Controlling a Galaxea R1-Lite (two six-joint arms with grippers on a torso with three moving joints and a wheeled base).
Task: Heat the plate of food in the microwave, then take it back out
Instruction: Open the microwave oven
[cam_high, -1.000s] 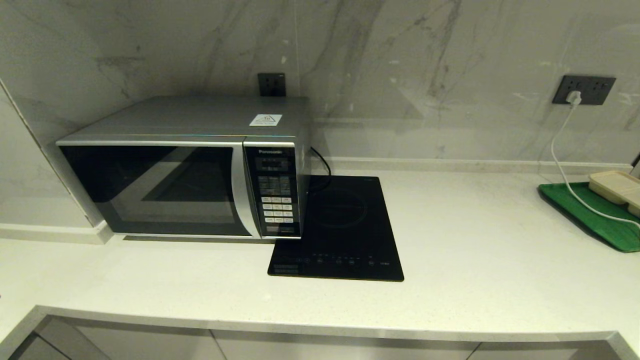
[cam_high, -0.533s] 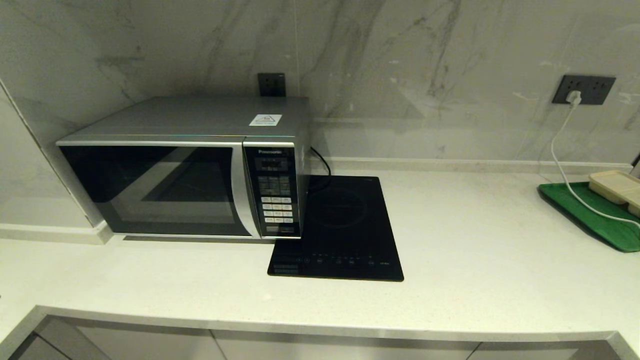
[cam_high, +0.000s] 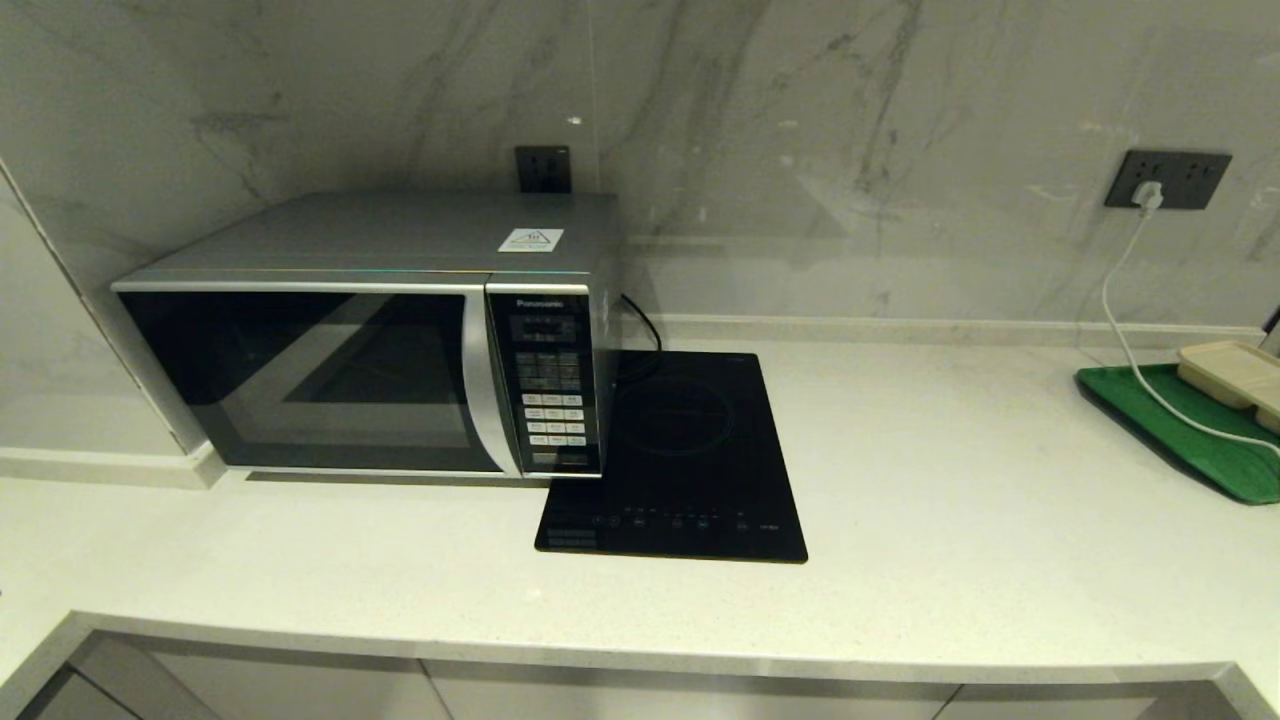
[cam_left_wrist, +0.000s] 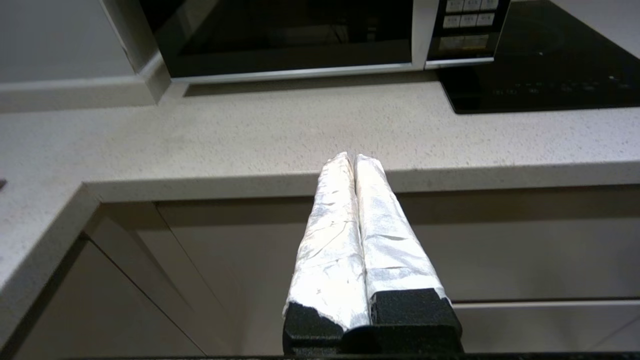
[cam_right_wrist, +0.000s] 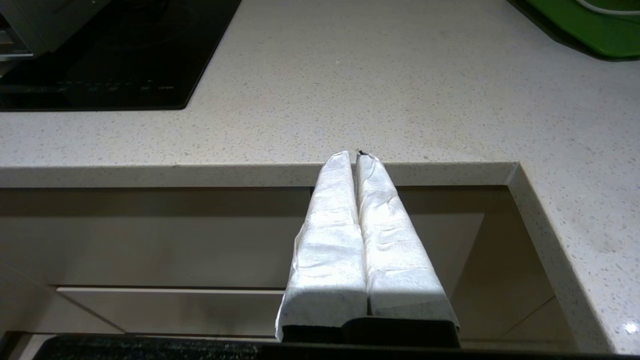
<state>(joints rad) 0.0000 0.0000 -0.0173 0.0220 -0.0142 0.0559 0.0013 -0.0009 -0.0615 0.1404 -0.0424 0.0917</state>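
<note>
Silver microwave (cam_high: 370, 335) lies broadside (door shut), facing the robot.

Large silver box microwave (cam_high: 365, 335) with dark glass door, door closed; sits left of frame centre; upright.

Not much robot to see, just the two wrist shots. The left gripper (cam_left_wrist: 354, 159) has two long fingers wrapped in crinkly white tape, sticking out of a chunky black base. The right gripper (cam_right_wrist: 353, 156) looks the same: white wrinkled wrap, black mount underneath.
</note>
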